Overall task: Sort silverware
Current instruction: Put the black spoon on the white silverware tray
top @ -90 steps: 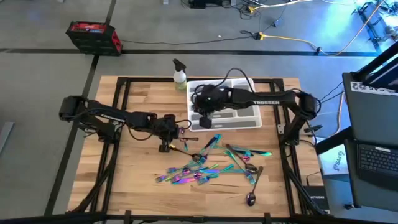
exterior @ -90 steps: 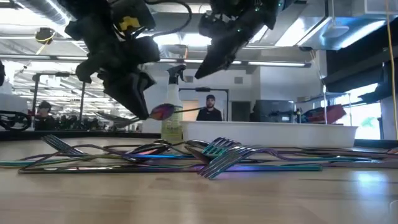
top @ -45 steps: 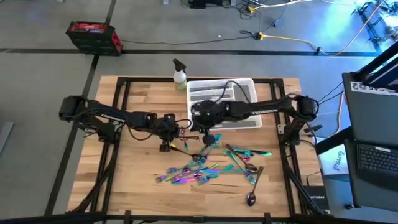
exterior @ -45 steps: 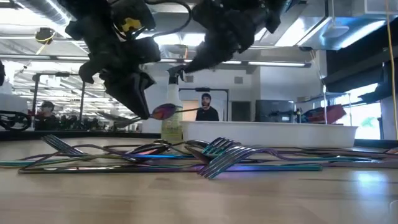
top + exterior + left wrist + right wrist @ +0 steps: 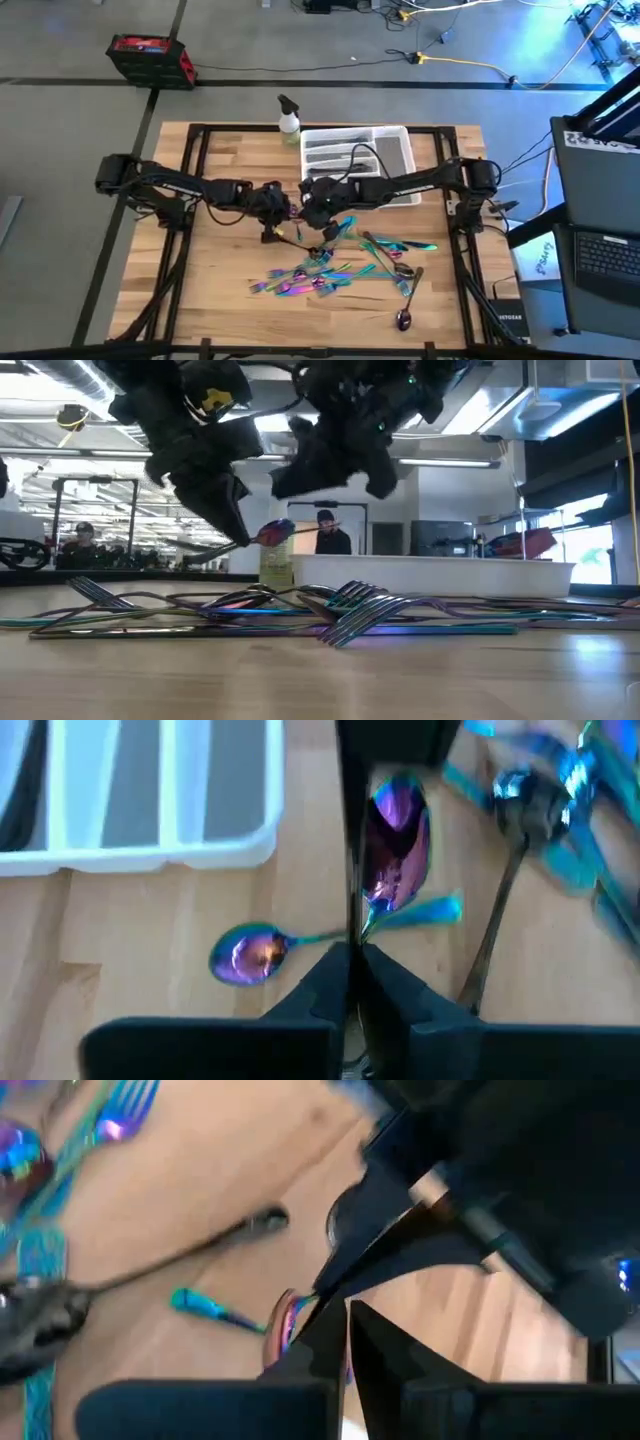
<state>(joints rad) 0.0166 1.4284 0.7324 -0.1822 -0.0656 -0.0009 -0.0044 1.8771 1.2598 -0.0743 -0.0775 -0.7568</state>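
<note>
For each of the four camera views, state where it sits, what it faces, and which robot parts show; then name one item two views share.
High: overhead, angled down; both arms, tray.
Low: table height, level; silverware pile, arms above.
Left wrist: on left arm; left end effector gripping spoon.
Right wrist: on right arm; right end effector, left arm beyond.
Shared: low and left wrist views show the spoon.

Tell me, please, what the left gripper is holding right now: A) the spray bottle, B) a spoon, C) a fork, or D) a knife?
B. The left gripper is shut on a spoon, held above the table with its purple bowl sticking out sideways in the low view; the left wrist view shows the same spoon's bowl just past the closed fingers.
</note>
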